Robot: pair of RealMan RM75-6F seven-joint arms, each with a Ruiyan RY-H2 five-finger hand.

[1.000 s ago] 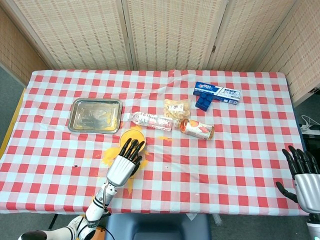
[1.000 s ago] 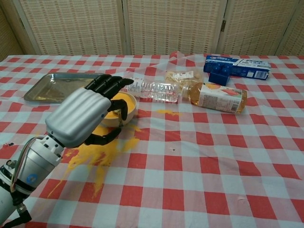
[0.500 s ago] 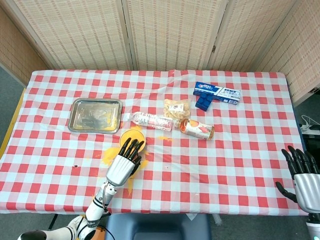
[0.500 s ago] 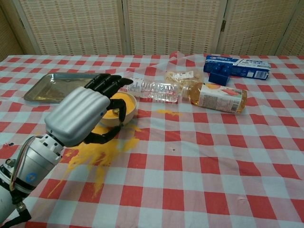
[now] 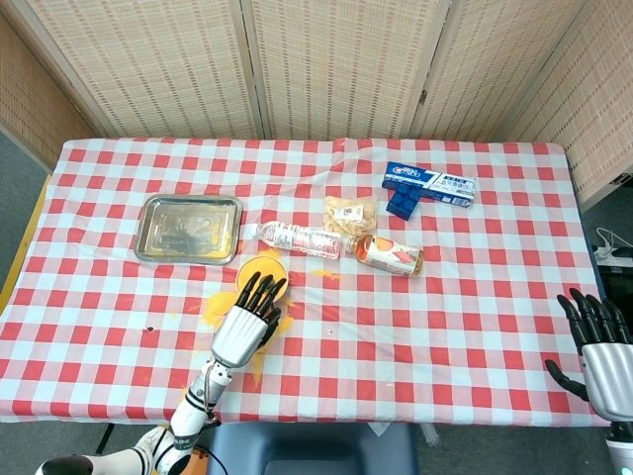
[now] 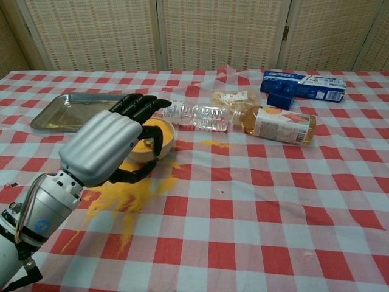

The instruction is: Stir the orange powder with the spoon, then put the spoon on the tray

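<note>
A small bowl (image 6: 160, 131) of orange powder stands just right of the steel tray (image 6: 64, 113), which also shows in the head view (image 5: 188, 228). My left hand (image 6: 106, 146) hovers at the bowl's near left side, fingers stretched out over its rim and thumb low beside it, hiding part of the bowl (image 5: 265, 265). I cannot make out the spoon plainly; a pale glint shows in the bowl beside the palm. The left hand (image 5: 245, 325) holds nothing that I can see. My right hand (image 5: 600, 351) is at the table's near right corner, fingers spread and empty.
Orange powder (image 6: 121, 198) is spilled on the checked cloth in front of the bowl. Behind the bowl lie a clear bottle (image 6: 197, 115), an orange drink bottle (image 6: 276, 125) and a snack bag (image 6: 234, 97). A blue box (image 6: 304, 87) sits at the back right.
</note>
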